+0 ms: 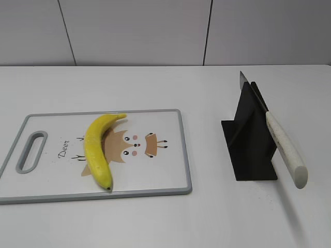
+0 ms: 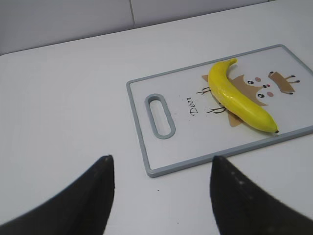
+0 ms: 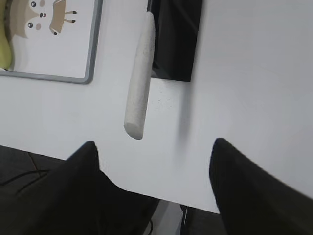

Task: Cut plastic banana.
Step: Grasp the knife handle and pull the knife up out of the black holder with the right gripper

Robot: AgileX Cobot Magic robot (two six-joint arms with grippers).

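The banana (image 1: 98, 150) lies whole on the cutting board (image 1: 165, 178) over its printed deer, the knife (image 1: 282, 147) rests untouched in its black stand (image 1: 248, 150), and both grippers, left (image 2: 161, 169) and right (image 3: 154, 156), hang spread and empty.

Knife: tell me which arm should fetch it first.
Right. The knife rests on the black stand just ahead of the open right gripper; the left gripper faces the cutting board instead.
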